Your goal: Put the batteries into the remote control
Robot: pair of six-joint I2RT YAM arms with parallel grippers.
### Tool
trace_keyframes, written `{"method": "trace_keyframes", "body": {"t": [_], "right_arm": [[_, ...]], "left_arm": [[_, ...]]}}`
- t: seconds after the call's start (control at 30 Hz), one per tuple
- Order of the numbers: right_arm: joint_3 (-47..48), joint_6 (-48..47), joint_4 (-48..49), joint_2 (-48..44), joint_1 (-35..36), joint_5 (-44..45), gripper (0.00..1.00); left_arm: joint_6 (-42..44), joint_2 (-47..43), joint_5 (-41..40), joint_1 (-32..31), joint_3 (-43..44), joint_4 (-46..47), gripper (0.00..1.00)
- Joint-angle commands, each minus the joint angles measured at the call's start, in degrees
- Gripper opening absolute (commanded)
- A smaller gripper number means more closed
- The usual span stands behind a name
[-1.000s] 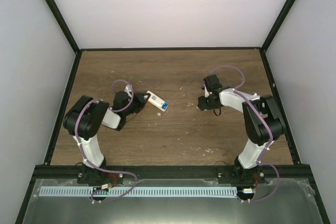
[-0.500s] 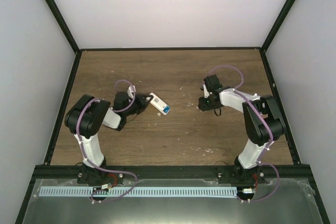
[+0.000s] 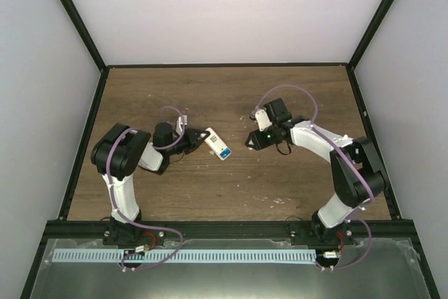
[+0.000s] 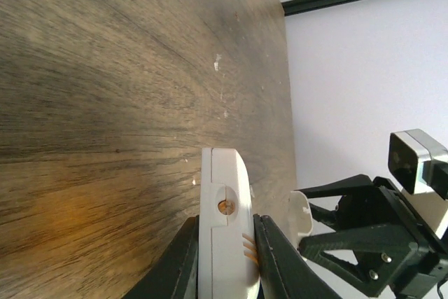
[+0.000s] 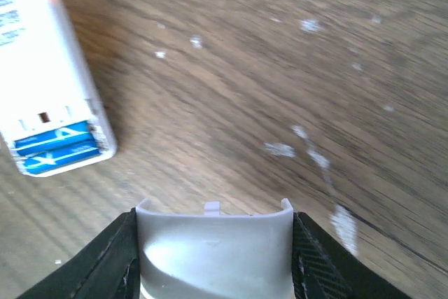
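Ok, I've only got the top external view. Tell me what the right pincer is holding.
Observer: The right pincer is shut on a curved pale cover.
Operator: Check the compartment.
Observer: Two blue batteries lie side by side in the open end of the remote control.
Operator: Confirm the left grip.
Observer: The left pincer clamps the remote control, one finger on each side.

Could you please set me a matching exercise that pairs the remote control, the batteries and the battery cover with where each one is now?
Things:
1. remote control
2. batteries
3. battery cover

Places:
A. held in the right pincer
B. clamped in the left pincer
C. seated in the remote control's open compartment

Pairs: 1-B, 2-C, 3-A
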Motion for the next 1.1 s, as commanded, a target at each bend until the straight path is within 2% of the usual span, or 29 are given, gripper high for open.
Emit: {"method": "trace_keyframes", "body": {"t": [0.0,0.2,0.4,1.07], "right_arm": [[2.0,-1.6,3.5,-1.1,2.2,-7.8,0.39],[2.3,-0.5,6.6,1.1,4.4,-12.4,0.39],[3.0,-0.3,9.6,3.8,7.3,-13.4,0.39],[9.6,-5.3,5.2,12.0,12.0,-11.2,0.40]], "left_arm": [[1.3,1.6,1.4,-0.2,-0.9,6.0,0.00],[-0.8,3.6,1.2,-0.2,-2.0,10.2,0.00],[-0.3,3.7,1.3,-0.2,-1.9,9.5,0.00],[0.6,3.9,0.6,-0.3,-1.9,7.2,0.00]]}}
